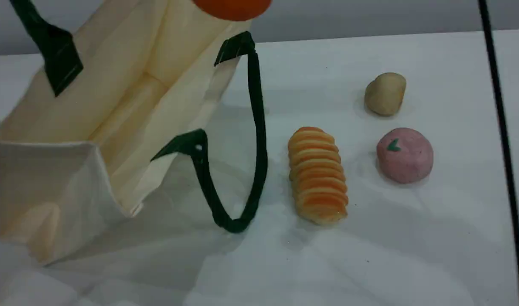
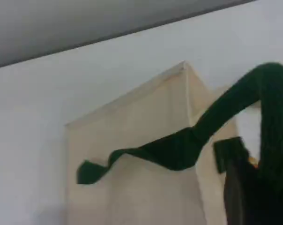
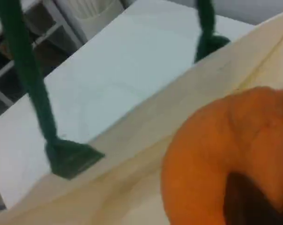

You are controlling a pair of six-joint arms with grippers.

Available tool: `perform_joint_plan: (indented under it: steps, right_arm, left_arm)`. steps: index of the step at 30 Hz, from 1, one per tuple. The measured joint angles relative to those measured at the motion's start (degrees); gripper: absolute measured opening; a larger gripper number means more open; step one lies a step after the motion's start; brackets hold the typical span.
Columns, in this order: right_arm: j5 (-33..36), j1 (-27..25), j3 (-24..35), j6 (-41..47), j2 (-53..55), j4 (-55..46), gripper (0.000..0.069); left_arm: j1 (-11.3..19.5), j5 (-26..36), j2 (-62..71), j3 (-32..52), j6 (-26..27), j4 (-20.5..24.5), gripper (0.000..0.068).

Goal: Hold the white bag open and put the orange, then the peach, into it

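The white bag [image 1: 127, 97] lies on the table's left with its mouth gaping toward the camera. Its far green handle [image 1: 51, 42] is pulled up past the top edge, and the near handle [image 1: 259, 148] droops onto the table. In the left wrist view my left gripper [image 2: 247, 197] is shut on the taut green handle [image 2: 268, 108] above the bag [image 2: 132, 140]. The orange [image 1: 231, 8] hangs over the bag's mouth at the top edge. My right gripper [image 3: 249, 201] is shut on the orange [image 3: 216, 154]. The pink peach [image 1: 404, 155] rests on the table at right.
A ridged orange-yellow bread loaf [image 1: 318, 175] lies between the bag's near handle and the peach. A tan potato-like lump [image 1: 385, 93] sits behind the peach. A black cable [image 1: 501, 127] runs down the right side. A white cloth [image 1: 327, 263] covers the table.
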Motion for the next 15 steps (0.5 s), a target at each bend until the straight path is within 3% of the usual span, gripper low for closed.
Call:
perform_joint_plan:
  steps: [9, 15]
  right_arm:
    - [-1.19, 0.01, 0.00, -0.05, 0.37, 0.00, 0.0022]
    - [-1.13, 0.01, 0.00, -0.05, 3.38, 0.00, 0.0022]
  left_arm:
    - [0.00, 2.52, 0.56, 0.00, 4.53, -7.82, 0.0057]
    - [-0.05, 2.61, 0.56, 0.00, 4.65, -8.07, 0.0057]
